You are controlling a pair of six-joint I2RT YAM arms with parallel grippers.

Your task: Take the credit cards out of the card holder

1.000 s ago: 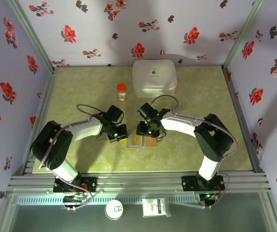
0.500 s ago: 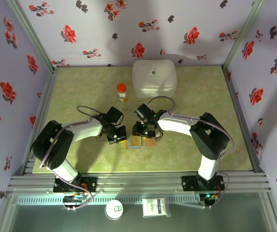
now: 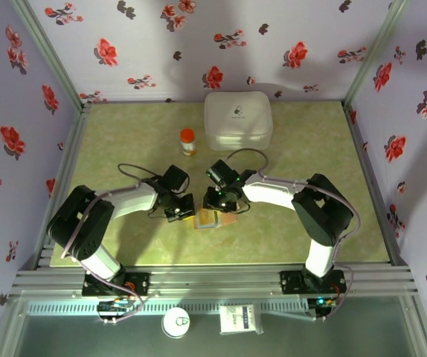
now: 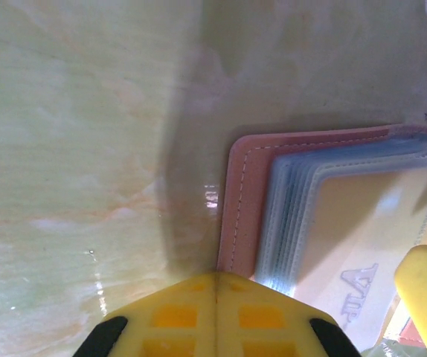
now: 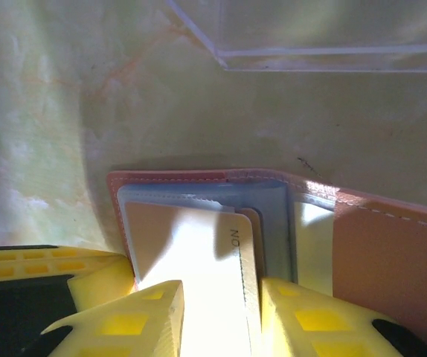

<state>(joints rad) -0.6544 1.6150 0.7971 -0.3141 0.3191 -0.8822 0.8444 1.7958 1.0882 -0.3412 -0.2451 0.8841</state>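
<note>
R gripper (image 5: 221,294) fingers apart, tips down on pale credit card (image 5: 191,238) atop unfolded card holder (image 5: 384,253), flat on table (image 3: 310,163) nr middle of near edge. L gripper (image 4: 216,281) fingers pressed together, tip at holder's brown border.

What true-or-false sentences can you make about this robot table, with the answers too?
1. The card holder lies on the green table. True.
2. The white case touches the card holder. False: it sits apart, at the back of the table.
3. The left arm's jaws are wide open. False: they are shut, right by the holder's corner.
4. A pale yellow card lies between the right arm's jaws. True.
5. The little bottle has a blue cap. False: its cap is orange.
</note>
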